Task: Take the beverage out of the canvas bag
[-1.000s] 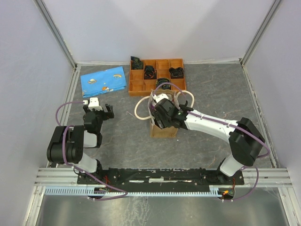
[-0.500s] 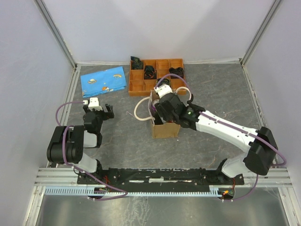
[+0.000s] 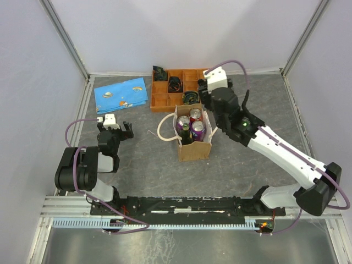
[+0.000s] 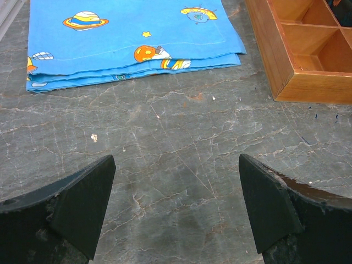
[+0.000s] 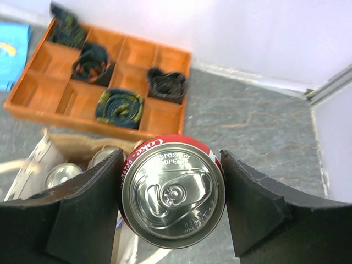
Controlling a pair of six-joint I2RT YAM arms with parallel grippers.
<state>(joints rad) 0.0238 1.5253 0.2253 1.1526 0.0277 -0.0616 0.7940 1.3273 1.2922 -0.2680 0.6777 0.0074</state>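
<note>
Red Coke can [image 5: 173, 192] is pinched tipped over in right gripper [image 5: 171, 206], canvas bag [image 3: 193, 147] seen below-left of it with three cans [image 3: 196, 115] inside; left gripper [image 4: 176, 209] is spread over table [image 4: 176, 137].

Lab; aluminium-framed enclosure [image 3: 66, 44]

Both arms: glossy black joint housings, white link shells.

Right arm [image 3: 275, 148]: long white forearm carrying a small green light [image 3: 243, 124]; white camera block [image 3: 215, 74] at the wrist. Lilac cable [image 3: 235, 61] loops along it.

Left arm [image 3: 82, 168]: mostly black, with its own lilac cable [image 3: 67, 132].

Shared black base plate [image 3: 187, 204].

Left gripper [image 4: 176, 165] fingers [image 4: 82, 203]: matte black wedges, edges scuffed pale. Right gripper [image 5: 172, 165] fingers [image 5: 82, 217]: same black wedges, rims chipped.
</note>
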